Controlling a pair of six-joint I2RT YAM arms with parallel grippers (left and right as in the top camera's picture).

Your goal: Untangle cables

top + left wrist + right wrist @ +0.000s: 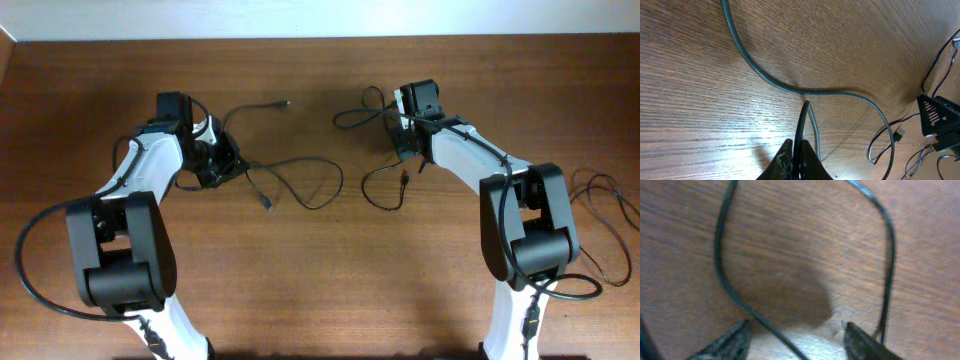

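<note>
Below me is a brown wooden table [320, 290], its grain running lengthwise across the whole surface. Along its far edge there is a pale, whitish strip [320, 18]. A thick black cord [20, 262] lies in a wide loop near the left edge, and another dark cord [598, 289] curls on the wood at the right. Up close, a soft dark shadow [790, 300] falls on the boards.

left cable [268, 204], right cable [403, 181], apart on table [320, 290]

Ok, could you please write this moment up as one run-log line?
left fingers: shut on left cable | right fingers: open, straddling right cable | layout: the two apart on table
</note>
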